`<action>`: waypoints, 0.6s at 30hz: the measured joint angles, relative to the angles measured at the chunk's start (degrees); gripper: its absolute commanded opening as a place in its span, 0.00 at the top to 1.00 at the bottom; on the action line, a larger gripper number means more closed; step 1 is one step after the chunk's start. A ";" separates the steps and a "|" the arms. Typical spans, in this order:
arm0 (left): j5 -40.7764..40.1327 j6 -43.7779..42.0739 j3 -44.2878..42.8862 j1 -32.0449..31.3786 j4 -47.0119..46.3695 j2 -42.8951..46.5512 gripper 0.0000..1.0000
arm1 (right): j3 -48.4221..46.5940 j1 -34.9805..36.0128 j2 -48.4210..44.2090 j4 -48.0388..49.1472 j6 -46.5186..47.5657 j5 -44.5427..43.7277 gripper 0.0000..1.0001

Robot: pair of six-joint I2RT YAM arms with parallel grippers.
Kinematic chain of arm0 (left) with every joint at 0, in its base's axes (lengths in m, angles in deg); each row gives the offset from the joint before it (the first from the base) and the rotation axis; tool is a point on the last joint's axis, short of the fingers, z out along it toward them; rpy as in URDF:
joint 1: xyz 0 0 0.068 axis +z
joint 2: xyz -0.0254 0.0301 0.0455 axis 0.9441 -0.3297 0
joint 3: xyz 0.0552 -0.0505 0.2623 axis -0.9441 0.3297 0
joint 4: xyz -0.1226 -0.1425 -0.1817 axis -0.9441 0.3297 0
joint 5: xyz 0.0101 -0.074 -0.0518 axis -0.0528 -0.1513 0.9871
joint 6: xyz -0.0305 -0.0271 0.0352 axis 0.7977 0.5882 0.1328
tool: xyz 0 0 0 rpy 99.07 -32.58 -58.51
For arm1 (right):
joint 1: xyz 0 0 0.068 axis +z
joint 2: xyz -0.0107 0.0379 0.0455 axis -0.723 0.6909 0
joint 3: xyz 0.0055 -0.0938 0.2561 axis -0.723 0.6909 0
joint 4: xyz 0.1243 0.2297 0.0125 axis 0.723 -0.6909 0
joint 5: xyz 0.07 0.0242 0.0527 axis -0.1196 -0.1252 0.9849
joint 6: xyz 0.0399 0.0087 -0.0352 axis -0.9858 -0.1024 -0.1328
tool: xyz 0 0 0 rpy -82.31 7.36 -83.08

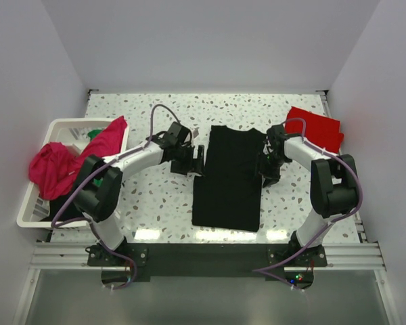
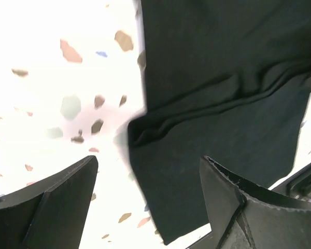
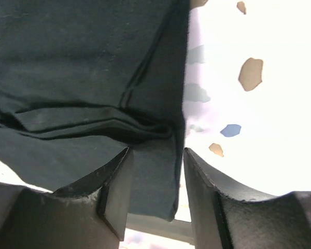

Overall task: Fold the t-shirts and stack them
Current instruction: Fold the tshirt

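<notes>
A large black t-shirt [image 1: 229, 179] lies flat in the middle of the table, folded into a long narrow rectangle. My left gripper [image 1: 197, 161] is at its left edge. In the left wrist view the gripper [image 2: 149, 161] is wide open, with the shirt's left edge [image 2: 207, 104] between the fingers [image 2: 57, 202]. My right gripper [image 1: 267, 166] is at the shirt's right edge. In the right wrist view it [image 3: 156, 153] is open by a narrower gap, and the shirt's folded edge [image 3: 93, 67] lies between its fingers [image 3: 212, 197]. A folded red t-shirt [image 1: 317, 128] lies at the back right.
A white slatted laundry basket [image 1: 54, 132] stands at the left edge of the table. A magenta-pink shirt [image 1: 61, 162] drapes over its rim and a bit of green cloth [image 1: 93, 133] shows inside. White walls close in the table on three sides.
</notes>
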 measured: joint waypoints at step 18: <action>0.13 -2.99 7.17 0.02 -2.29 2.60 0.32 | 0.13 0.00 0.00 2.56 1.18 -2.54 0.72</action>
